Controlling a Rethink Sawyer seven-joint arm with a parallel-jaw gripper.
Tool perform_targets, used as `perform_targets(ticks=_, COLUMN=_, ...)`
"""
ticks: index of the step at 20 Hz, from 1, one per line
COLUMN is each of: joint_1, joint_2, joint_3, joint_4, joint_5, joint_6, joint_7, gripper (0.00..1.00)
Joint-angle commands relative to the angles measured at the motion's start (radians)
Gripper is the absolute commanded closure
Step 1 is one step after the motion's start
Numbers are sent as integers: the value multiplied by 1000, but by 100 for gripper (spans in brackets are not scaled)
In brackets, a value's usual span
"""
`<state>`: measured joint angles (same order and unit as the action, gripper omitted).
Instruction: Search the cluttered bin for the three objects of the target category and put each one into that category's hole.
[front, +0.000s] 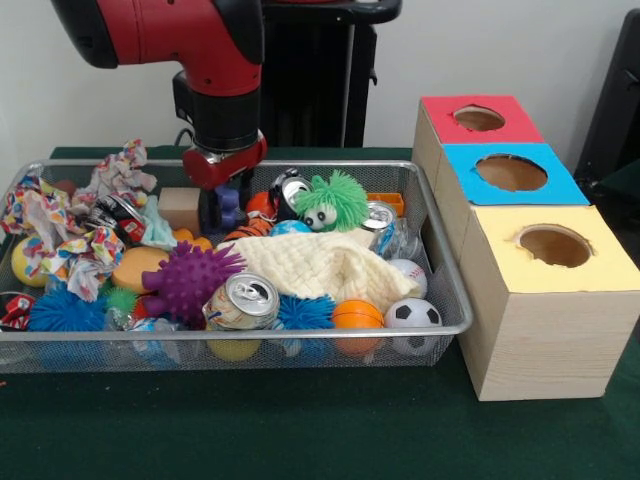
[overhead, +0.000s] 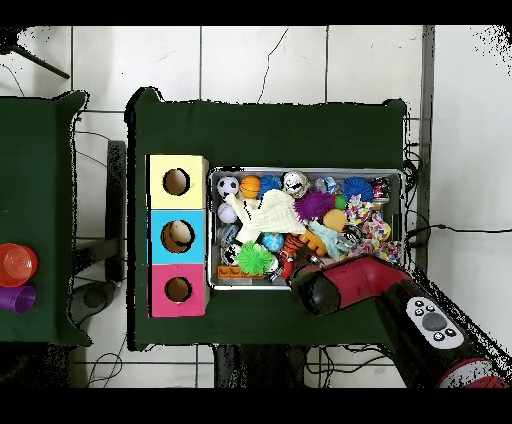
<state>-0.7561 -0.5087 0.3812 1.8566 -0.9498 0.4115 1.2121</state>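
Note:
My gripper (front: 224, 212) is lowered into the back of the wire bin (front: 250, 333), next to a wooden block (front: 180, 208) and above a tiger-striped ball (front: 245, 231). In the overhead view the red arm (overhead: 335, 285) hides it. The bin holds cans (front: 243, 300) (front: 378, 222), a soccer ball (front: 412, 314), an orange ball (front: 357, 314), a baseball (front: 407, 272), a purple spiky ball (front: 190, 278), a green spiky toy with eyes (front: 330, 200) and crumpled paper (front: 85, 250). Beside the bin stand the red box (front: 478, 118), the blue box (front: 511, 172) and the yellow box (front: 553, 245), each with a round hole.
A cream cloth (front: 325, 265) lies over the bin's middle. Blue spiky balls (front: 60, 308) and an orange sponge (front: 137, 268) fill the left part. In the overhead view the boxes (overhead: 177, 235) line the bin's left side, and orange and purple cups (overhead: 17, 265) sit on a side table.

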Motion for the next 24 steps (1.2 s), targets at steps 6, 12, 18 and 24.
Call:
perform_targets(ticks=6, joint_1=3, joint_2=46, joint_3=79, joint_4=48, joint_5=-2, joint_6=43, joint_7=-74, gripper=0)
perform_targets(ticks=12, joint_1=51, joint_2=42, joint_3=-26, joint_4=22, joint_5=52, joint_6=11, joint_7=145, gripper=0)
perform_targets(ticks=18, joint_1=89, joint_2=72, joint_3=-122, joint_4=-10, joint_5=143, joint_6=-43, joint_7=310, gripper=0)
perform_targets(ticks=24, joint_1=123, joint_2=82, joint_3=-217, joint_4=14, joint_5=241, joint_6=-160, joint_7=408, gripper=0)
